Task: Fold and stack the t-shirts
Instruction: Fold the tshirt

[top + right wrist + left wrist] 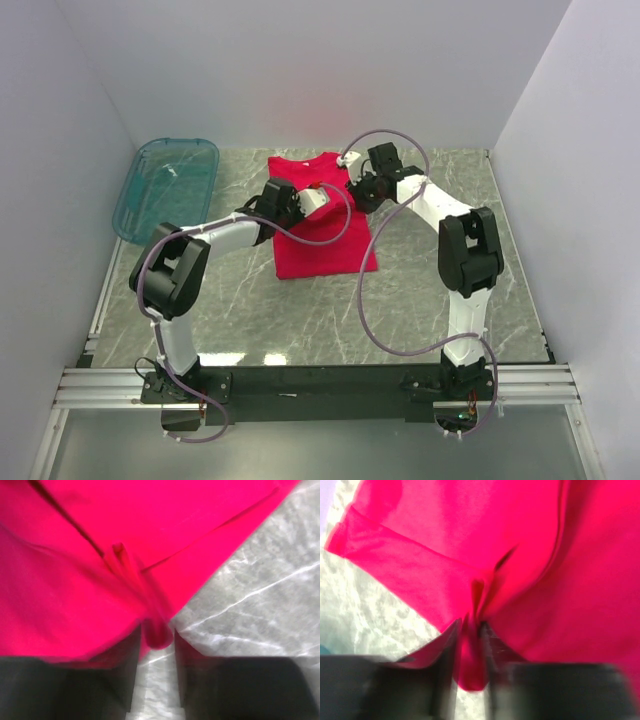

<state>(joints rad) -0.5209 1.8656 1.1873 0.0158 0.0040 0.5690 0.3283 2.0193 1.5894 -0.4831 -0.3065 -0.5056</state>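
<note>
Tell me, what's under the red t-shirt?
The red t-shirt lies on the grey marbled table, which shows all around it. The left gripper and right gripper each pinch a fold of it. Anything beneath its middle is covered.

Grey marble-pattern table (430, 290). A red t-shirt (325, 240) lies at far centre: the near half is flat and the middle is bunched up off the surface. A see-through teal tub (165, 185) sits at the far left along the table edge, beside the shirt but not touching it.
</note>
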